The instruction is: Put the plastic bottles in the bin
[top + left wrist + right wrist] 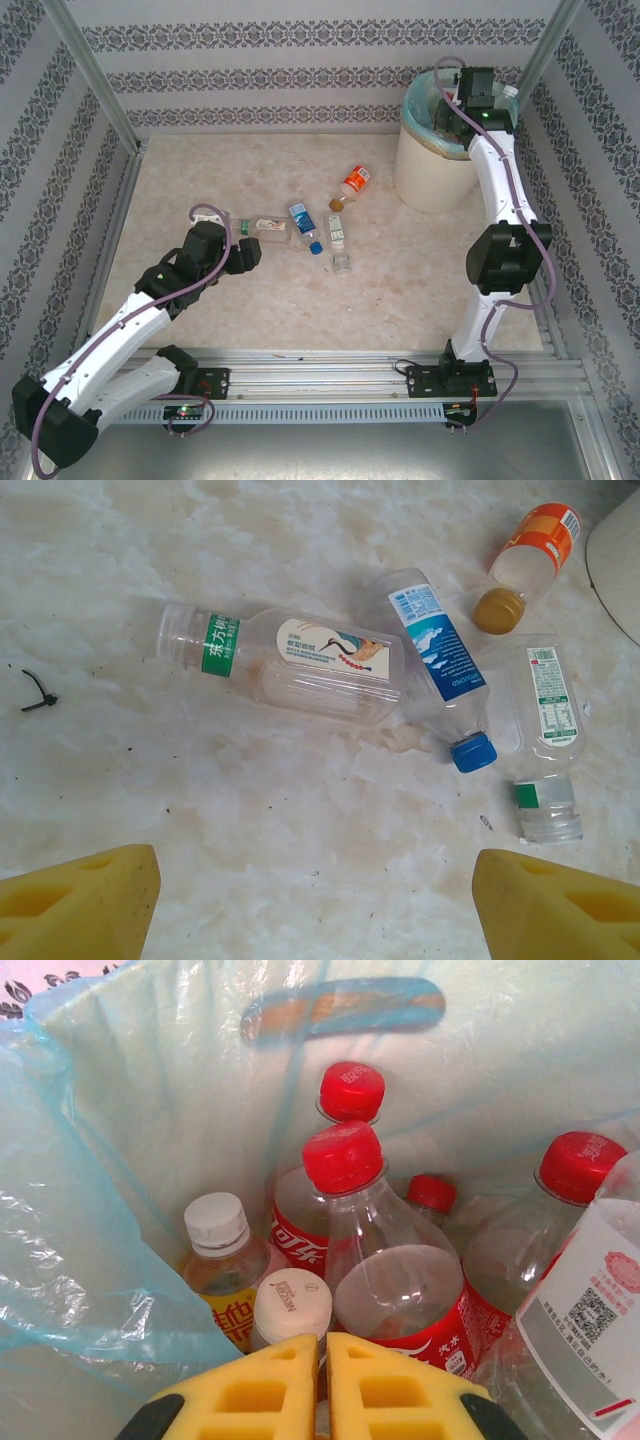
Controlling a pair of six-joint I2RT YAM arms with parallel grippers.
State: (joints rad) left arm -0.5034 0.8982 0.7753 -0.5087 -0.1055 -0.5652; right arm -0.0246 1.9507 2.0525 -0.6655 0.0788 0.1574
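Several plastic bottles lie on the marble table. A clear one with a green band (285, 660) (265, 228) touches a blue-labelled, blue-capped one (440, 670) (303, 225). An orange one (530, 555) (355, 181) and a clear one with a white-green label (548, 740) (338, 232) lie to the right. My left gripper (315, 920) (252, 254) hovers open just short of them, nothing between its yellow fingers (80, 900). My right gripper (325, 1350) (464, 105) is shut and empty inside the bin (430, 170), above a red-capped bottle (400, 1290) and several others.
The bin's light blue-green bag (90, 1260) closes in on the right gripper's left side. A small clear piece (343, 262) lies near the bottles. A black tie scrap (38, 692) lies on the table. Patterned walls and metal posts (95, 75) ring the table.
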